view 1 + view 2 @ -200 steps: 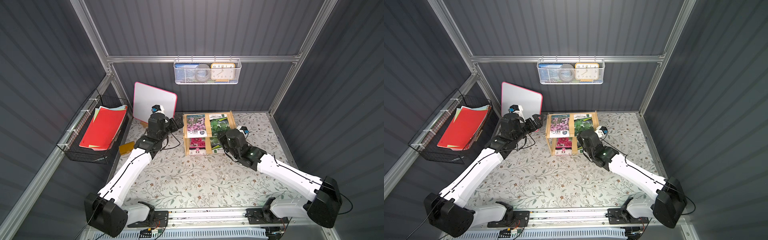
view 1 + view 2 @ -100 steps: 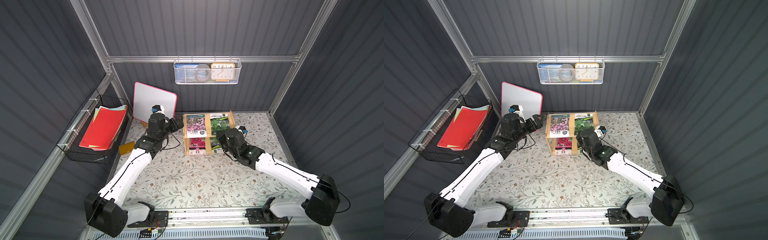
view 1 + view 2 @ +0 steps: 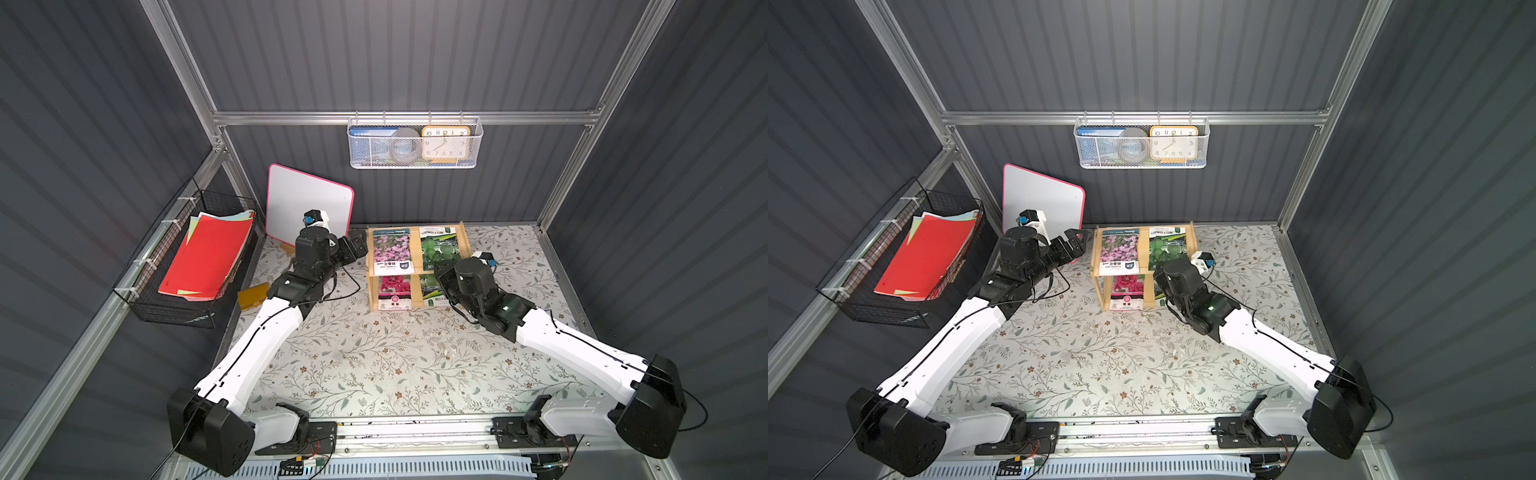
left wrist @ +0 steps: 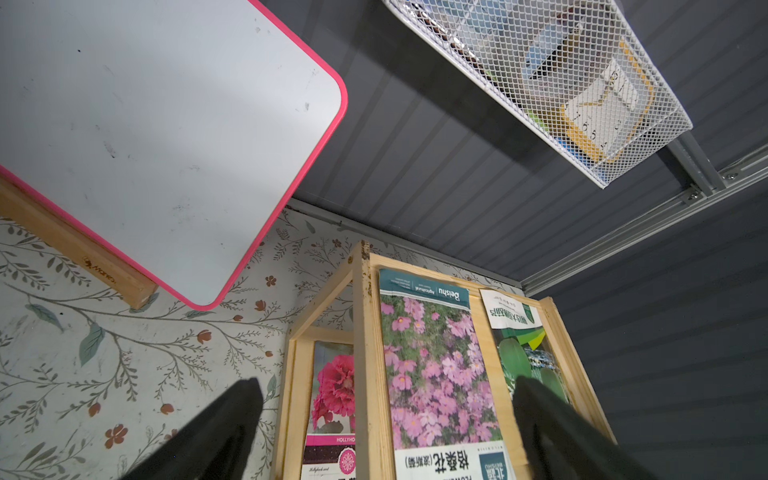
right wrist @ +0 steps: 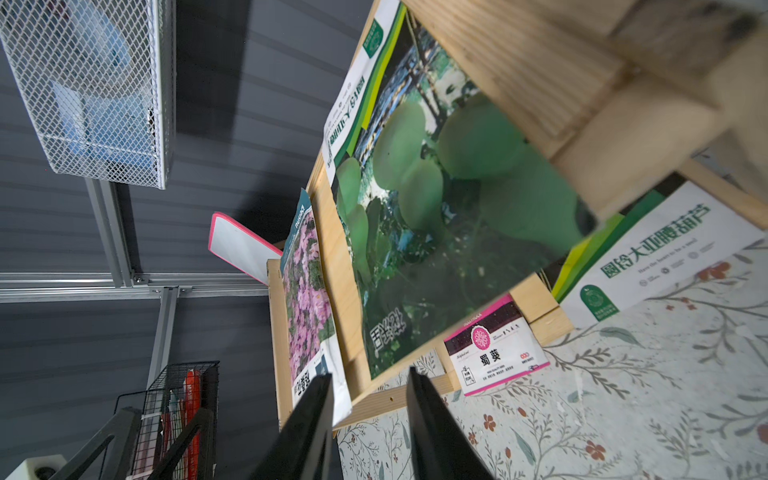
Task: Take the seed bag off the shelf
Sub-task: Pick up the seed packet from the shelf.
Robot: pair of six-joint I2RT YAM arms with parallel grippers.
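The light pine shelf (image 3: 417, 272) stands at the back of the floral mat. On its upper tier lie a pink-flower seed bag (image 3: 390, 250) and a green-leaf one (image 3: 439, 248). The lower tier holds a hollyhock bag (image 3: 394, 292) and another green one (image 5: 648, 257). My right gripper (image 5: 370, 399) stands partly open at the front edge of the upper tier, near the green-leaf bag, nothing clamped. My left gripper (image 4: 384, 415) is wide open at the shelf's left side (image 3: 358, 245), empty.
A pink-edged whiteboard (image 3: 307, 208) leans on the back wall left of the shelf. Above hangs a white wire basket (image 3: 413, 143) holding a clock. A black wire basket (image 3: 199, 257) with red paper lines the left wall. A yellow block (image 3: 253, 294) lies below it.
My right arm has shifted only slightly at the shelf's front, and its jaws stand about as far apart as before. The left arm has not moved.
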